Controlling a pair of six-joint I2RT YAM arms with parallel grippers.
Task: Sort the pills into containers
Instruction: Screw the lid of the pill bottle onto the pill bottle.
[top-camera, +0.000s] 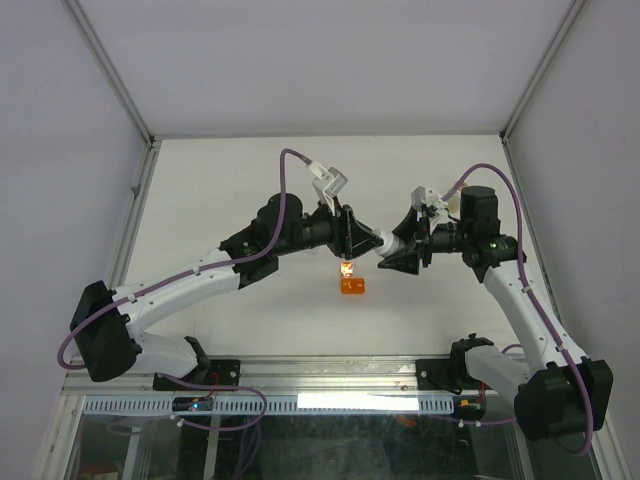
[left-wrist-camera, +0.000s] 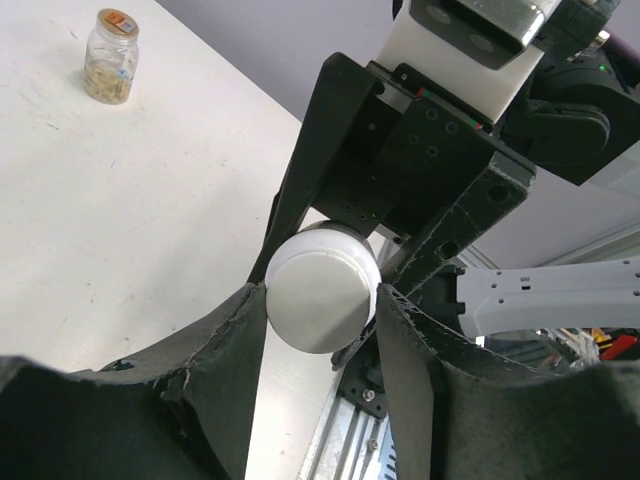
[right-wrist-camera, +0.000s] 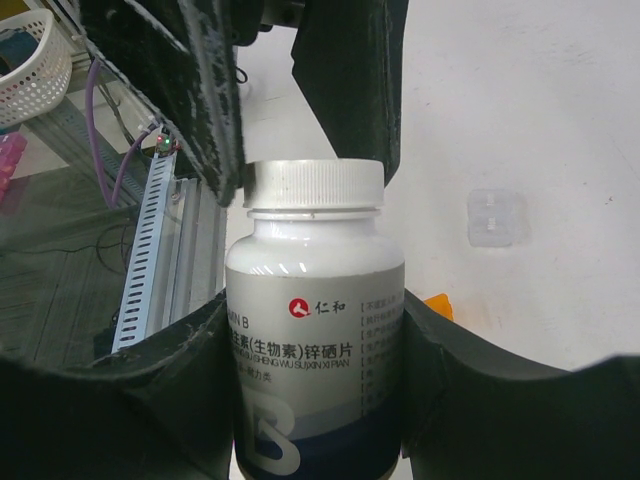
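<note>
The right gripper (right-wrist-camera: 315, 330) clamps the white bottle (right-wrist-camera: 312, 270) by its labelled body and holds it off the table (top-camera: 250, 170), so it cannot turn. The left gripper (left-wrist-camera: 320, 310) meets it cap-first. Its pads press both sides of the white screw cap (right-wrist-camera: 314, 183), placed, I judge, to twist it off. The stubby orange box (top-camera: 352, 287) stands just below the pair, likely to catch what pours. No loose pills show, only tan bits inside the clear vial (left-wrist-camera: 111, 57), well apart.
</note>
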